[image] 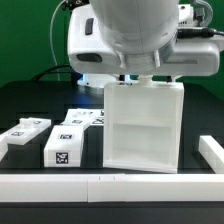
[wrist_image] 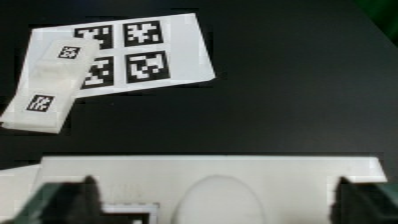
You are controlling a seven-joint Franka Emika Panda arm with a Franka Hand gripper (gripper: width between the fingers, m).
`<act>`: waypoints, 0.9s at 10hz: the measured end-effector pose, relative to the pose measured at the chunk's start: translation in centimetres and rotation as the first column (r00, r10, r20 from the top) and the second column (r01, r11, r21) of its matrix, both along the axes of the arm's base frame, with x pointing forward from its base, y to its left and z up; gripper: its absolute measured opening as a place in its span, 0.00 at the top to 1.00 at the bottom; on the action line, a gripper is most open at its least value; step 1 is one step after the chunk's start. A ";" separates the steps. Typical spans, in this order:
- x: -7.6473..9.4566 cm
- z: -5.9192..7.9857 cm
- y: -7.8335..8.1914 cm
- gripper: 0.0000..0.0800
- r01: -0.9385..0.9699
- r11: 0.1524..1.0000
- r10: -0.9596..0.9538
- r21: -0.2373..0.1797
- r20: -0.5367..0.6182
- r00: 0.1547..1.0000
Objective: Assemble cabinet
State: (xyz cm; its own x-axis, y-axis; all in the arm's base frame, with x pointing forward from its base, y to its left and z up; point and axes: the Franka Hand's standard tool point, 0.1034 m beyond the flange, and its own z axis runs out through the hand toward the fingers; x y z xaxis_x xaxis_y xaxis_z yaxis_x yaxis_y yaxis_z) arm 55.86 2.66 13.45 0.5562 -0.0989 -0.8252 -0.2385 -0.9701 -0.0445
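The cabinet [image: 145, 125], a large white box with an inner divider shelf, stands upright at the middle of the black table with its open side facing the exterior camera. My gripper [image: 135, 75] hangs right over its top edge. In the wrist view the cabinet's white top [wrist_image: 214, 175] fills the space under my gripper [wrist_image: 214, 200]. The dark fingertips [wrist_image: 64, 200] stand wide apart, with the white surface reaching past them on both sides. The jaws are open and hold nothing. Flat white tagged panels [image: 25, 130] [image: 82, 120] lie towards the exterior view's left.
A smaller white block with two tags [image: 62, 148] sits beside the panels. Long white border rails run along the front [image: 100, 185] and the exterior view's right [image: 212, 150]. The marker board [wrist_image: 134, 55] lies on the table with a tagged panel [wrist_image: 50, 92] at its edge.
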 end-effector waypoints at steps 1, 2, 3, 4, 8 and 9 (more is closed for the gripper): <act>0.0 0.0 0.0 0.37 0.000 1.000 0.000 0.000 0.000 1.000; 0.0 0.0 0.0 0.54 0.000 1.000 0.000 0.000 0.000 1.000; 0.0 0.0 0.0 0.54 0.000 1.000 0.000 0.000 0.000 1.000; 0.0 0.0 0.0 0.73 0.000 1.000 0.000 0.000 0.000 1.000; 0.4 0.2 0.4 0.73 -0.003 1.000 0.003 -0.005 0.038 0.999; 0.2 0.7 0.7 0.73 -0.007 1.000 0.007 -0.004 0.046 0.999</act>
